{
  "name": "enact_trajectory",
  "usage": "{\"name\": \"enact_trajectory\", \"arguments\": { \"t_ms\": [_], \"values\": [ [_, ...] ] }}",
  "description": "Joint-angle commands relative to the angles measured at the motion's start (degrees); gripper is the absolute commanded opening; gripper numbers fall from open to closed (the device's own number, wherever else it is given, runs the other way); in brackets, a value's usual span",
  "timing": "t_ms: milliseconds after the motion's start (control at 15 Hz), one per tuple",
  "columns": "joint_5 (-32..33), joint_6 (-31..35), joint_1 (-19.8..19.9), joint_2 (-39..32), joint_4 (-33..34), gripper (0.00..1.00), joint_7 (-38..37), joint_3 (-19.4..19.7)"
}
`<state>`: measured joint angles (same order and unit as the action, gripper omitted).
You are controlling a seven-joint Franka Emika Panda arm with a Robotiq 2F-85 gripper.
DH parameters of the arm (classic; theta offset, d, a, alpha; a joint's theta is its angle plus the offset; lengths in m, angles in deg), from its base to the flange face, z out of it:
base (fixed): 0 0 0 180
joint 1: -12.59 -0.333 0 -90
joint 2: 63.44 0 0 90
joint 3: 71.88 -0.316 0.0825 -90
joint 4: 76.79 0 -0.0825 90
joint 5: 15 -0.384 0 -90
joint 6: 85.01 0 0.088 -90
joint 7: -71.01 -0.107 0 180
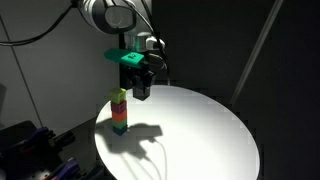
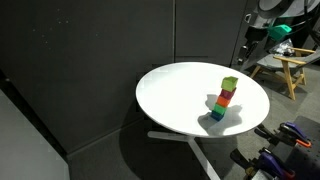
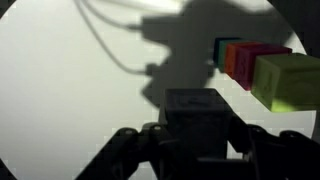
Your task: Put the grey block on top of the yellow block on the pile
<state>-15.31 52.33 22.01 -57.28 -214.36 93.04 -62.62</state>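
You have two raised exterior cameras facing the round white table [image 1: 200,130] from different sides, and your close wrist camera shares the pile [image 1: 119,112] with both.

The gripper [image 3: 197,142] comes in from 6 o'clock. Its two dark fingers [image 3: 128,150] squeeze the grey block [image 3: 195,108] between them. At 3 o'clock is the pile [image 3: 250,62]. The yellow block [image 3: 290,82] looks biggest, then a red block, then an orange block [image 3: 243,60], then a blue block [image 3: 224,47]. A big dark shadow [image 3: 190,40] lies on the white table [image 3: 60,90] at 12 o'clock.
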Motion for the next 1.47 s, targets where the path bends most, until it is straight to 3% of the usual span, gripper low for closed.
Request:
{"name": "enact_trajectory", "arguments": {
  "t_ms": [0, 933, 1400],
  "values": [
    [-0.52, -2.19, -1.05, 1.83, 1.00, 0.31, -0.05, 0.16],
    [-0.45, -10.09, -3.98, 6.09, 1.18, 0.31, 0.50, -0.22],
    [-0.37, -10.54, -5.01, 6.22, 1.12, 0.31, -0.05, -0.93]
  ]
}}
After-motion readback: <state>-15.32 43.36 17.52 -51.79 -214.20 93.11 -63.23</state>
